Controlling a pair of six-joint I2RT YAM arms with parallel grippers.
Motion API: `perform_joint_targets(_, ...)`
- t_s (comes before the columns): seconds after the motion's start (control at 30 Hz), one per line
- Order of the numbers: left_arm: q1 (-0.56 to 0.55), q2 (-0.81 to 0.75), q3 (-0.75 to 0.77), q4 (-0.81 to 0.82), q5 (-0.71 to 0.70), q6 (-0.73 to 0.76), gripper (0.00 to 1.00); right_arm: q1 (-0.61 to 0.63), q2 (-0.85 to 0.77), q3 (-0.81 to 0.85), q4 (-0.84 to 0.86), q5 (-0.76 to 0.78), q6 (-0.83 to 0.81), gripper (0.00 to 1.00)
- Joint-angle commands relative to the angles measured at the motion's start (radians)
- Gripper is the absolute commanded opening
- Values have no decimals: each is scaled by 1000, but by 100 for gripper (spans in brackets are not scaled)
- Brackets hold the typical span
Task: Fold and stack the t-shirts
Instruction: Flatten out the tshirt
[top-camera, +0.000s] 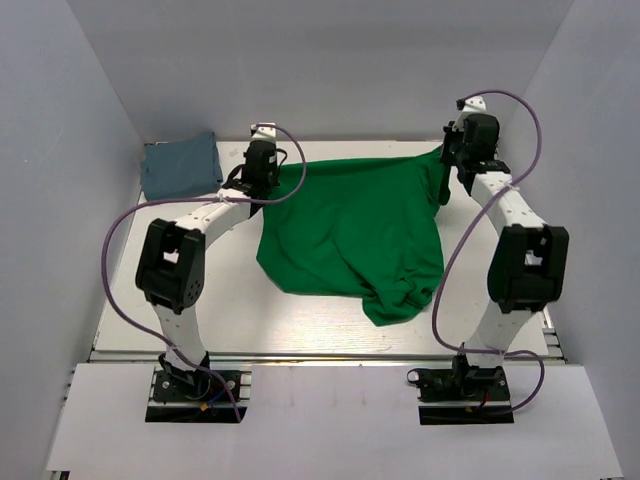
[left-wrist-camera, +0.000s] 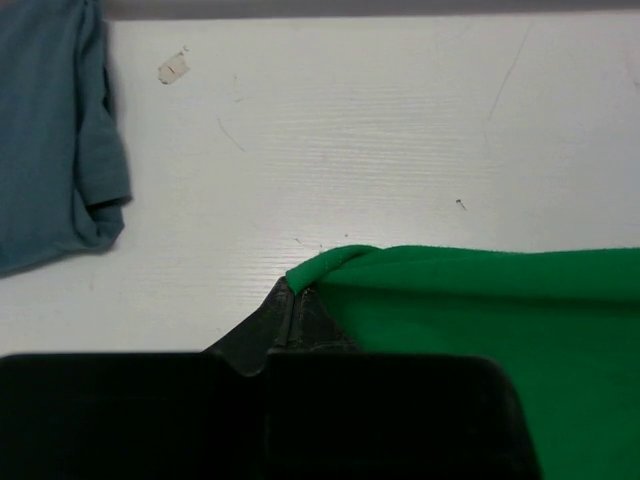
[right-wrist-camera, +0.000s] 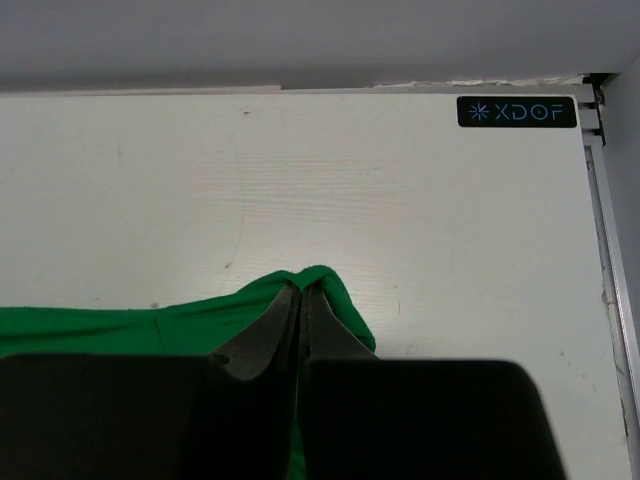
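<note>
- The left gripper (left-wrist-camera: 293, 300) is seen closed, its fingers pinched on one corner of the bright green cloth t-shirt (left-wrist-camera: 480, 330); a small lip of fabric curls over the fingertips.
- The right gripper (right-wrist-camera: 302, 295) is likewise closed, with the opposite corner of the same green edge bunched between its fingers.
- In the top view, the held edge is drawn fairly taut between the left gripper (top-camera: 264, 172) and the right gripper (top-camera: 452, 158). Its long axis therefore runs straight across from one gripper to the other.
- From both grippers the body of the green t-shirt (top-camera: 350, 230) falls back toward the arm bases. It narrows into a crumpled lower end that rests on the white table (top-camera: 300, 328), lying nearer the right arm's side.
- Ahead of both grippers only bare table (right-wrist-camera: 250, 180) is shown, up to the back wall.
- The dull slate grey-blue cloth t-shirt (top-camera: 182, 166) lies already folded, apart from the green one. It sits outward of the left gripper and slightly ahead of it, as the left wrist view (left-wrist-camera: 50, 150) confirms.
- The left arm is judged the nearer to that folded shirt, while the right gripper is well apart from it.
- The coming move is judged to depend on the trailing cloth lying behind the held edge, so spreading or folding would have to be worked along that front-to-back line, with both corners kept level.
</note>
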Motion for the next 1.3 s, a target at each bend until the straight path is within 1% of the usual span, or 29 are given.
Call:
perform_joint_targets(0.0,37,56,74,42,44,11,0,-10,93,119,3,45,-97,0)
perform_joint_targets(0.1,48,152,147,42,71,11,0,-10,198,196,3,8,-115,0)
perform_joint_targets(0.13,48,177,170,42,91,11,3,-8,214,208,3,0,-124,0)
perform_joint_targets(0.17,58,201,193,42,105,11,14,-8,272,248,-21,-34,-131,0)
perform_joint_targets(0.2,58,250,247,31,105,11,27,-10,284,265,-25,-49,-126,0)
perform_joint_targets(0.23,67,275,276,4,129,11,76,-10,300,280,-29,-63,-129,8)
perform_joint_targets(0.27,68,295,337,-18,130,11,98,-11,345,337,-40,-61,-126,16)
perform_joint_targets(0.3,68,329,365,-39,130,11,100,-13,360,355,-67,-58,-128,24)
perform_joint_targets(0.33,68,338,390,-61,130,11,100,-11,384,378,-83,-52,-123,63)
perform_joint_targets(0.37,77,338,419,-97,130,2,100,-8,389,430,-95,-33,-120,82)
perform_joint_targets(0.4,77,328,419,-110,140,-8,100,-10,383,435,-126,-37,-120,90)
perform_joint_targets(0.43,77,312,419,-110,140,-8,100,-10,360,434,-129,-37,-111,90)
perform_joint_targets(0.47,77,289,387,-122,140,-8,100,-8,346,413,-134,-37,-106,90)
perform_joint_targets(0.53,77,234,333,-122,140,-8,100,-8,270,353,-134,-45,-99,90)
perform_joint_targets(0.57,77,173,278,-122,140,-8,100,-10,246,328,-129,-46,-85,90)
perform_joint_targets(0.6,77,142,250,-122,151,-8,100,-11,223,261,-131,-42,-79,90)
perform_joint_targets(0.63,77,112,227,-134,151,-18,100,-8,161,242,-138,-34,-66,90)
perform_joint_targets(0.7,77,23,158,-188,151,-38,100,-11,125,186,-184,-19,-11,90)
perform_joint_targets(0.73,77,-5,137,-212,151,-48,100,-11,67,173,-260,-15,4,90)
perform_joint_targets(0.8,77,-62,56,-258,151,-78,100,-8,30,120,-313,-17,74,90)
perform_joint_targets(0.83,77,-115,25,-268,163,-122,100,-7,-46,68,-339,-28,102,90)
perform_joint_targets(0.87,77,-143,-45,-268,180,-135,100,-4,-76,-13,-338,-64,115,90)
perform_joint_targets(0.9,66,-171,-82,-268,205,-144,100,0,-137,-51,-333,-122,136,90)
perform_joint_targets(0.93,55,-197,-146,-268,215,-155,100,0,-201,-182,-301,-147,154,90)
perform_joint_targets(1.0,55,-267,-207,-268,266,-193,100,10,-295,-250,-292,-181,171,90)
perform_joint_targets(1.03,55,-287,-268,-268,287,-205,100,19,-355,-326,-298,-167,176,90)
perform_joint_targets(1.1,55,-342,-326,-257,327,-218,100,49,-433,-371,-319,-176,184,90)
perform_joint_targets(1.13,46,-356,-374,-247,350,-235,100,61,-485,-416,-322,-207,187,90)
perform_joint_targets(1.27,26,-398,-460,-256,406,-256,100,138,-597,-558,-368,-232,192,90)
